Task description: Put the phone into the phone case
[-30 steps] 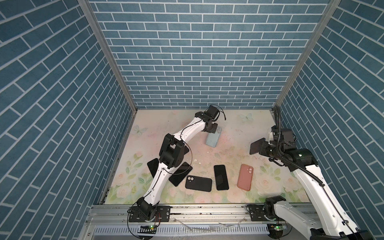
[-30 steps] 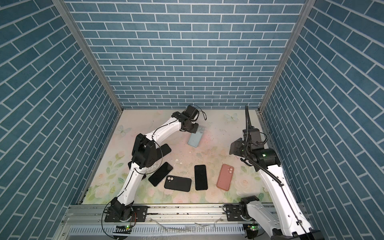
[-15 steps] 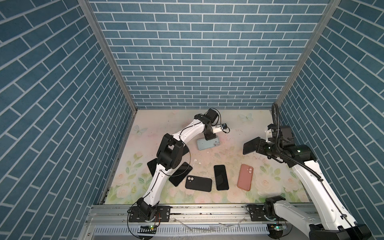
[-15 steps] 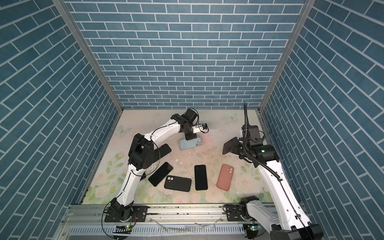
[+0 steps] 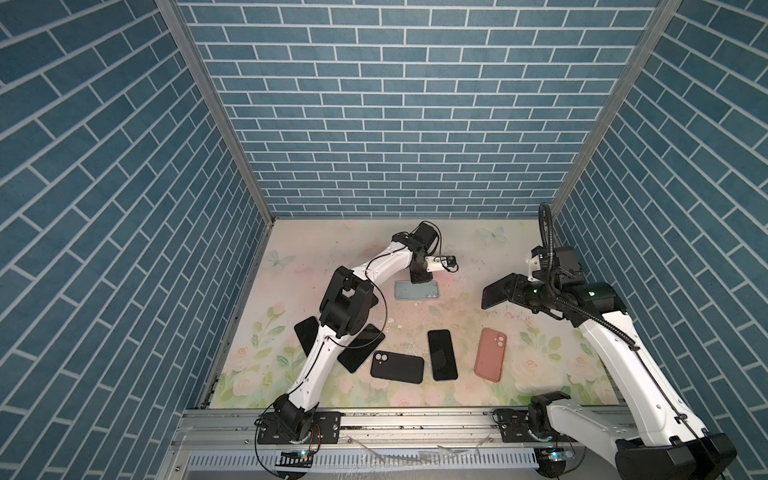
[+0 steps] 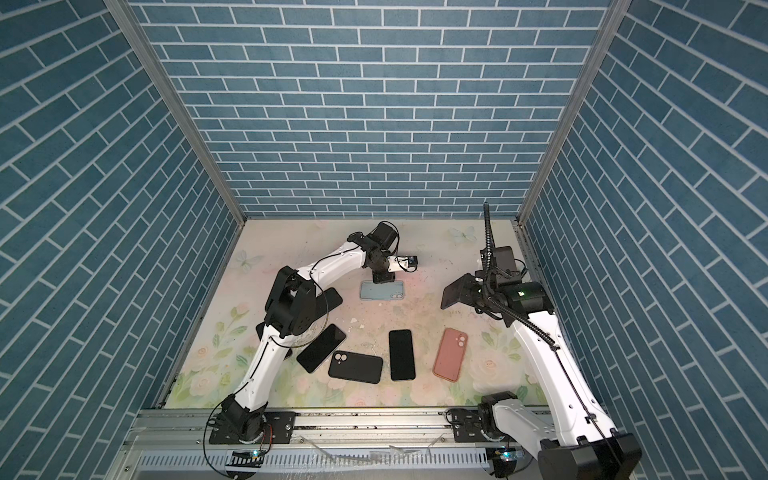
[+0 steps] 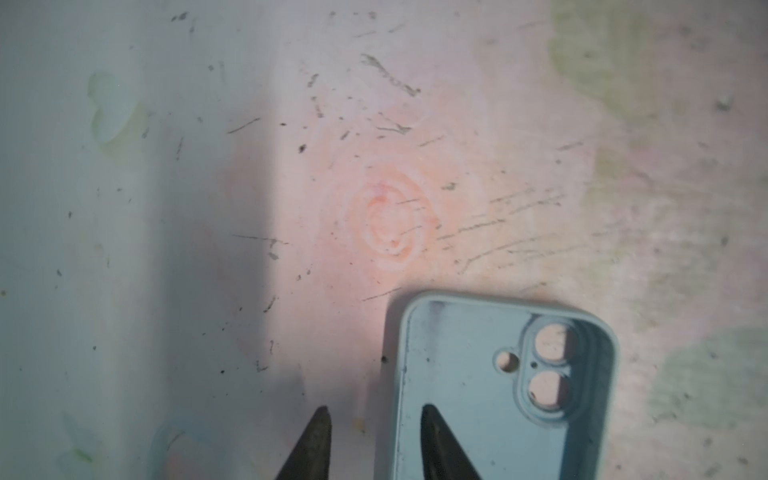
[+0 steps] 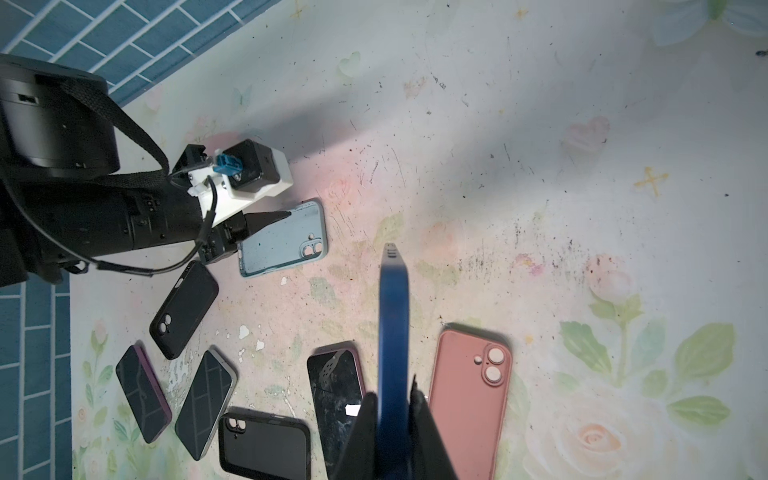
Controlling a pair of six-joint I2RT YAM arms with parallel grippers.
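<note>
At left, the left hand [image 7: 375,411] is held with jaws apart astride one long rim of the pale blue case [image 5: 417,289], laid hollow-up on the bench [image 5: 332,249], long axis crosswise. Well to its right, the phone [image 8: 392,299] is clamped edge-on in the right hand [image 8: 393,401], raised.

right gripper [image 8: 392,401] pinched on blue phone [image 8: 392,316], edge-on, over floral mat [image 8: 540,166]. light blue case [image 8: 286,245] lies open side up, left gripper [image 8: 272,217] tip at its long edge. pink case [image 8: 469,399], black case [image 8: 185,309], dark phone [image 8: 336,395] all flat on the mat, apart from each other.
</note>
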